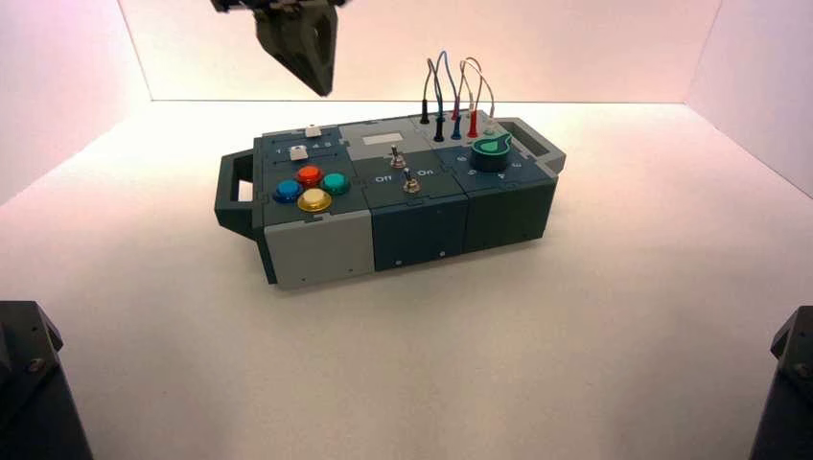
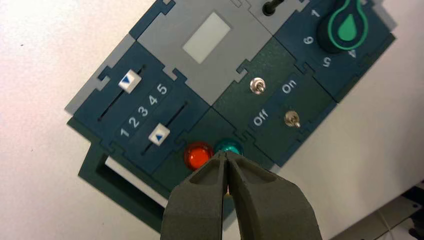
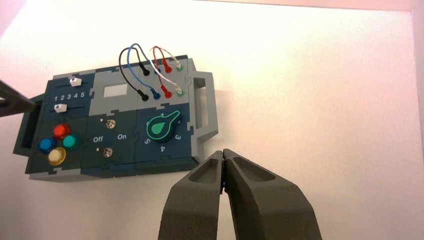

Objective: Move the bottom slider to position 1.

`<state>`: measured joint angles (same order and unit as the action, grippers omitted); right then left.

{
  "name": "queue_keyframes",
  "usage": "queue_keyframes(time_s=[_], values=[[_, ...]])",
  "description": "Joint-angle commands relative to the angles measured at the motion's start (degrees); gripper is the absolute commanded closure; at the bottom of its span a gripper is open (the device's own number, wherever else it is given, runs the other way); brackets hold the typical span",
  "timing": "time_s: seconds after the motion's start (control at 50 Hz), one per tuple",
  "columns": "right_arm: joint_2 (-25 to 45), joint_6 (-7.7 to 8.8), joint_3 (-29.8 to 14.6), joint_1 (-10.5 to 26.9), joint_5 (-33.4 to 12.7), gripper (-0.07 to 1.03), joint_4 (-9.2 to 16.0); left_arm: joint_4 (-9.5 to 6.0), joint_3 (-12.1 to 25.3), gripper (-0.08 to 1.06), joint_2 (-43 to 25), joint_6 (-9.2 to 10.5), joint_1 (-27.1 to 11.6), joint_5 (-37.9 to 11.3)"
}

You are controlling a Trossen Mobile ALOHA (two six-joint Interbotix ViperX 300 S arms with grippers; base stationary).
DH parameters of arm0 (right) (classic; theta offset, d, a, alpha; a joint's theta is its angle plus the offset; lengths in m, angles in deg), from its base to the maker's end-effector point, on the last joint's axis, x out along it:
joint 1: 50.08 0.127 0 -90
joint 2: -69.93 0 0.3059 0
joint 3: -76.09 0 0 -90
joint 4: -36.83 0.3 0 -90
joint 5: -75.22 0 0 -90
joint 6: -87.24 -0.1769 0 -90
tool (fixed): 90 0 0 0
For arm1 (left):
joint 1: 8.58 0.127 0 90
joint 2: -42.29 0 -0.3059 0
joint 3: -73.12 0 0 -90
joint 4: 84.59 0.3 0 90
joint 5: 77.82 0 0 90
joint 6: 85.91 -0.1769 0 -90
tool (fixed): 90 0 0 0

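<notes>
"What does the high view give us?"
"The left gripper (image 1: 326,93) hangs above and behind the left end of the box (image 1: 412,225). The bottom slider (image 1: 299,152) is on that left panel, just behind the round buttons (image 1: 314,199)."

"And the left wrist view?"
"Its two fingers (image 2: 200,200) are pressed together, with nothing between them. Past the tips are the red button (image 2: 198,155) and the green button (image 2: 229,146). The bottom slider's white knob is near the 2 on its dark track, short of the end by position 1 (image 2: 124,132). The top slider (image 2: 130,81) is near the 4."

"The right wrist view?"
"The right gripper (image 3: 223,154) is also pinched closed on nothing, held high and well away from the box and the green knob (image 3: 161,127). Across the box, the bottom slider lies between the numerals and the red button. A dark, blurred part of the other arm (image 3: 12,102) reaches in over the left end."
</notes>
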<state>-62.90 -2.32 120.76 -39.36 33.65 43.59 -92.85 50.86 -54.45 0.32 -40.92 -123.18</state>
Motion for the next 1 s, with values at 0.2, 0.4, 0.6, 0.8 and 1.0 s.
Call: queue_keyframes(time_s=[0.2, 0.4, 0.6, 0.8, 1.0], values=[[0.53, 0.26, -0.09, 0.09, 0.7, 0.99, -0.09, 0.09, 3.52, 1.01, -6.24, 1.14, 1.05, 0.35], [0.53, 0.26, 0.18, 0.09, 0.7, 0.99, -0.09, 0.0, 3.34, 1.01, -8.26, 2.02, 2.29, 0.35], [0.53, 0.26, 0.18, 0.09, 0.7, 0.99, -0.09, 0.0, 3.43, 1.01, -10.11, 2.2, 3.52, 0.88], [0.53, 0.26, 0.26, 0.09, 0.7, 0.99, -0.09, 0.09, 4.04, 1.01, -12.66, 2.2, 3.96, 1.58], [0.53, 0.35, 0.26, 0.09, 0.7, 0.99, -0.09, 0.26, 4.92, 1.01, -14.85, 1.85, 4.57, 2.64]])
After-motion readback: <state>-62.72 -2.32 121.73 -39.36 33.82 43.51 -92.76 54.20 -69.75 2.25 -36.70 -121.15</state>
